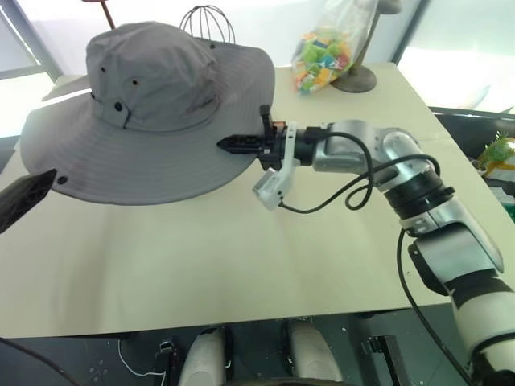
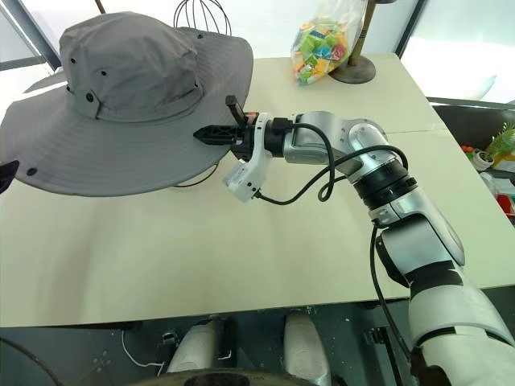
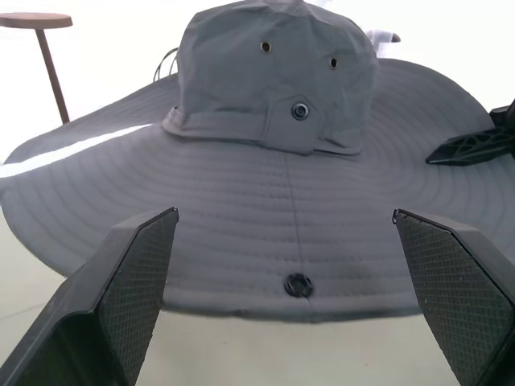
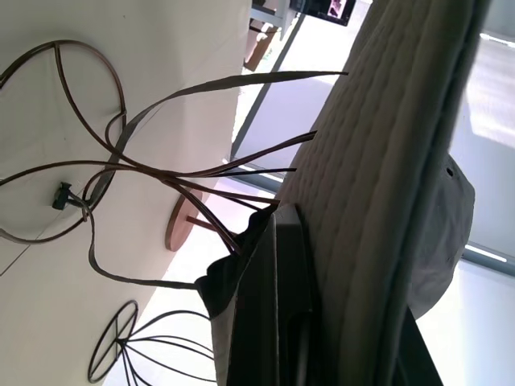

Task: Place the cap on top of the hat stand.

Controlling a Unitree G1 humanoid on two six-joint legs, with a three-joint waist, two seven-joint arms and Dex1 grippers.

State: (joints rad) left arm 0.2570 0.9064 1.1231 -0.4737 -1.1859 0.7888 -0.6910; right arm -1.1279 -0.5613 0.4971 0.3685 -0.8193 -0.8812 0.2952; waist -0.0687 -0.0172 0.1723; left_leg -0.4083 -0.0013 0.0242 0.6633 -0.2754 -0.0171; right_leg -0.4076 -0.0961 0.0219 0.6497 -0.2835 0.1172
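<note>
The cap, a wide-brimmed grey sun hat, stands raised above the table at the back left. My right gripper reaches in from the right and is shut on the cap's brim edge. In the right wrist view the dark wires of the hat stand rise from a round base ring on the table up under the cap. The stand's head is hidden beneath the cap. My left gripper is open, level with the brim's left side and a little apart from it, with one black finger at the picture's left edge.
A smaller round wire stand peeks out behind the cap. A bag of colourful blocks leans against a brown rod on a disc base at the back right. The beige table stretches bare toward its front edge.
</note>
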